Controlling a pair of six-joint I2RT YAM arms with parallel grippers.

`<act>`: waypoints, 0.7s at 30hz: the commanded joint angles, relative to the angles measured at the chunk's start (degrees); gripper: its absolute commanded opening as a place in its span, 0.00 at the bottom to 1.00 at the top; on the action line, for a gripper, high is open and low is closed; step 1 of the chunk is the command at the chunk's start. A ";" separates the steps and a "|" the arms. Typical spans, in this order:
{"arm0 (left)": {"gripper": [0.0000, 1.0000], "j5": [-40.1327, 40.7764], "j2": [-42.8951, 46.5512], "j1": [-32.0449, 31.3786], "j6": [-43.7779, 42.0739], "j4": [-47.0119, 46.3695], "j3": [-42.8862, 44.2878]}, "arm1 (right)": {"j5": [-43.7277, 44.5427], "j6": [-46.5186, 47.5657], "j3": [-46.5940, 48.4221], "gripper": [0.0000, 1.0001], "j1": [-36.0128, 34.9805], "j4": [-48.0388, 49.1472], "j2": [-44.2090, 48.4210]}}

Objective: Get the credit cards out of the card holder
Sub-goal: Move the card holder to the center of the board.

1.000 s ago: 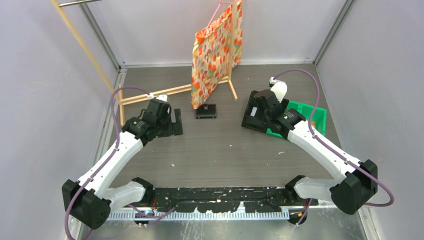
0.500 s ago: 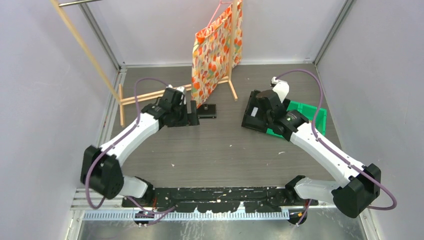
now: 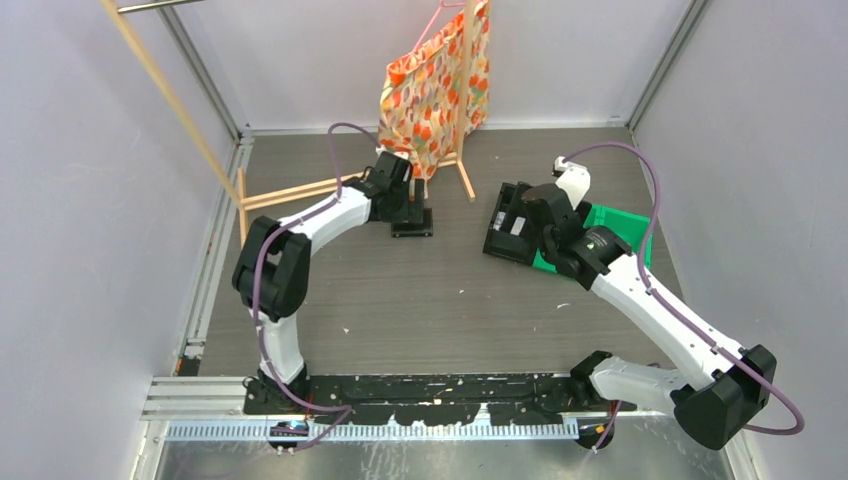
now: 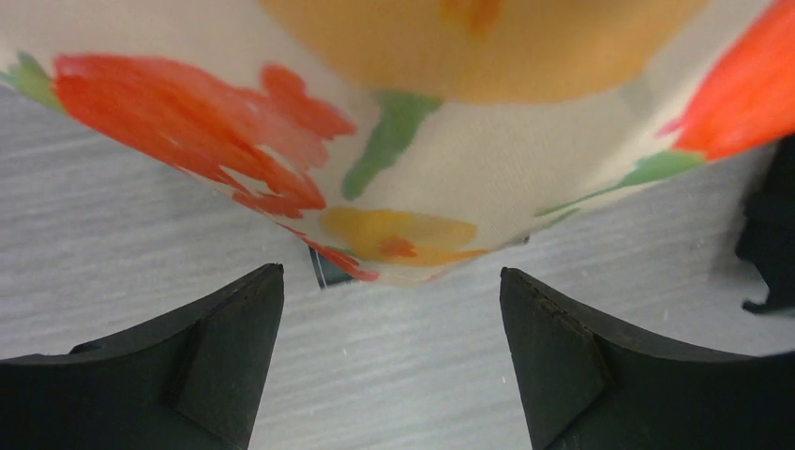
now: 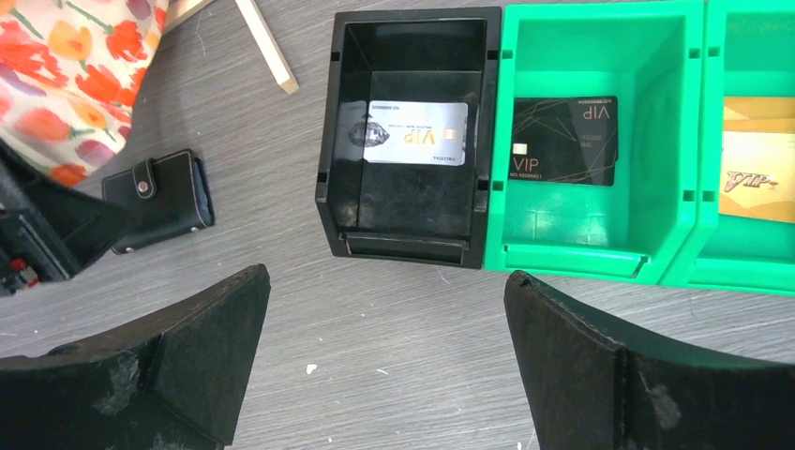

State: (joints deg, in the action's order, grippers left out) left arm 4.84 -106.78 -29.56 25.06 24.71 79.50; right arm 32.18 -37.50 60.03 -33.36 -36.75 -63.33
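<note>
The card holder [image 5: 159, 199] lies shut on the table, black with a snap tab, left of the black bin [image 5: 328, 141]; it also shows in the top view [image 3: 414, 228]. A pale silver credit card [image 5: 415, 132] lies in the black bin. A black card [image 5: 562, 141] and a gold card [image 5: 757, 169] lie in green bins. My left gripper [image 3: 408, 212] is open and empty at the holder's far edge, under the floral bag [image 4: 422, 141]; its view [image 4: 392, 277] shows mostly bag. My right gripper [image 5: 385, 277] is open and empty above the table, near the black bin [image 3: 497, 248].
The floral bag [image 3: 430, 90] hangs on a wooden stand [image 3: 300, 190] at the back, touching my left wrist. The green bins [image 3: 625, 225] sit right of the black bin. A small dark corner [image 4: 323, 269] pokes out under the bag. Grey walls close three sides.
My left arm has swung back and right, from the left side of the table to the card holder beneath the bag. My right arm has shifted slightly right.
</note>
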 commanded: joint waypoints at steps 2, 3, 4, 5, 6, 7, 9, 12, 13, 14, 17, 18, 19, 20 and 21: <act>0.83 3.61 -5.10 0.37 -3.78 -4.61 7.06 | 1.86 -0.50 -0.06 1.00 0.13 -1.49 1.51; 0.82 3.60 -6.47 0.38 -3.81 -4.42 8.28 | 1.81 -0.53 0.10 1.00 0.14 -1.65 1.53; 0.80 3.60 -7.72 0.45 -3.79 -4.27 9.25 | 1.82 -0.48 0.23 1.00 0.11 -1.84 1.50; 0.79 3.66 -8.67 0.47 -3.67 -4.16 10.01 | 1.77 -0.47 0.32 1.00 0.12 -1.98 1.56; 0.79 3.68 -9.79 0.47 -3.62 -4.19 10.47 | 1.67 -0.47 0.42 1.00 0.14 -2.15 1.61; 0.79 3.80 -10.41 0.47 -3.54 -4.48 10.69 | 1.71 -0.50 0.44 1.00 0.14 -2.30 1.69; 0.81 4.21 -11.20 0.51 -3.48 -5.26 10.57 | 1.63 -0.45 0.09 1.00 0.13 -2.49 2.00; 0.83 2.89 -12.60 0.81 -3.28 -6.34 10.77 | 1.18 -0.50 -0.33 1.00 0.07 -2.41 2.14; 0.83 1.67 -13.03 0.89 -3.44 -6.30 11.02 | 1.01 -0.55 -0.35 1.00 0.09 -2.43 1.98; 0.84 -0.03 -13.54 0.90 -3.77 -6.10 11.43 | 0.77 -0.63 -0.35 1.00 0.10 -2.44 1.82; 0.84 -7.44 -14.49 0.76 -4.25 -3.10 12.26 | 0.20 -0.81 0.06 1.00 0.13 -2.45 1.27; 0.83 -9.47 -14.40 0.63 -3.69 -1.96 11.69 | 0.01 -0.89 0.13 1.00 0.14 -2.38 1.18; 0.83 -10.06 -13.91 0.45 -2.72 -1.66 10.32 | -0.13 -0.82 0.21 1.00 0.14 -2.28 1.06; 0.82 -10.82 -13.20 0.06 -1.71 -1.60 8.63 | -0.32 -0.84 0.38 1.00 0.09 -2.27 0.89; 0.81 -11.00 -11.96 -0.50 -0.87 -1.35 6.46 | -0.28 -0.83 0.50 1.00 0.11 -2.35 0.88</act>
State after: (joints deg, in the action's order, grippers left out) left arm 1.32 -120.51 -28.58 21.91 21.45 89.84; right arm 32.10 -37.69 59.81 -33.36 -39.16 -62.63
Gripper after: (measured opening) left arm 0.824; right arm 0.996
